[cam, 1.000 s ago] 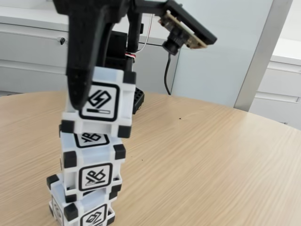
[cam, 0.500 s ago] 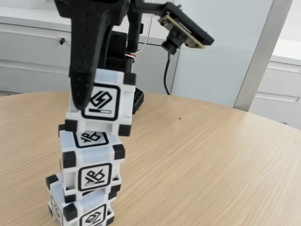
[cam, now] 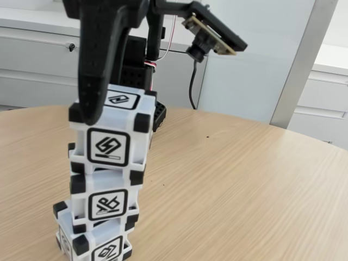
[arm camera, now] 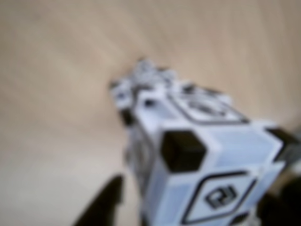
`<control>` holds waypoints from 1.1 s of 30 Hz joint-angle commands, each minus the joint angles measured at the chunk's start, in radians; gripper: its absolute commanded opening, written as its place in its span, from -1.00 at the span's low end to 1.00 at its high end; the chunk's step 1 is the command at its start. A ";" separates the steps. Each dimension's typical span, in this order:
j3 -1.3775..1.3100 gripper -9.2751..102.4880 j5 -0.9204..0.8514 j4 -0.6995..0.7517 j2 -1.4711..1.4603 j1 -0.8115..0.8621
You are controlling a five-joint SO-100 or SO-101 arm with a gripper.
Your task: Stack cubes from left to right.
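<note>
Three white cubes with black corners stand in one tower at the lower left of the fixed view. The top cube sits level on the middle cube, which rests on the bottom cube, turned slightly. My black gripper hangs over the top cube, its near finger by the cube's upper left corner. In the blurred wrist view the top cube is close up. My gripper straddles it, with a gap between the left finger and the cube's side. It looks open.
The tower stands on a round wooden table, whose far edge curves across the back. The arm's base is just behind the tower. White cabinets and a grey pillar stand beyond the table.
The top cube hung tilted in my gripper above the middle cube. It has dropped and now sits level on it. The near finger has shifted slightly left, away from the cube.
</note>
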 commanded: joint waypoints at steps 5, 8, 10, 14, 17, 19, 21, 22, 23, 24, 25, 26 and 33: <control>-0.038 -0.22 -0.009 0.006 0.023 0.008; -0.038 -0.21 -0.020 0.009 0.023 -0.009; -0.038 -0.21 -0.026 0.023 0.025 -0.009; -0.040 -0.22 -0.034 0.083 0.104 -0.009; -0.040 -0.22 -0.021 0.124 0.238 -0.011; -0.040 -0.23 -0.012 0.133 0.330 -0.011; -0.040 -0.27 -0.003 0.135 0.414 -0.011; -0.040 -0.32 0.003 0.135 0.454 -0.011; -0.040 -0.38 0.006 0.135 0.491 -0.011; -0.040 -0.45 0.009 0.135 0.525 -0.011; -0.032 -0.51 0.015 0.130 0.555 -0.011; -0.025 -0.61 0.021 0.123 0.578 -0.012; -0.025 -0.81 0.186 0.089 0.615 -0.015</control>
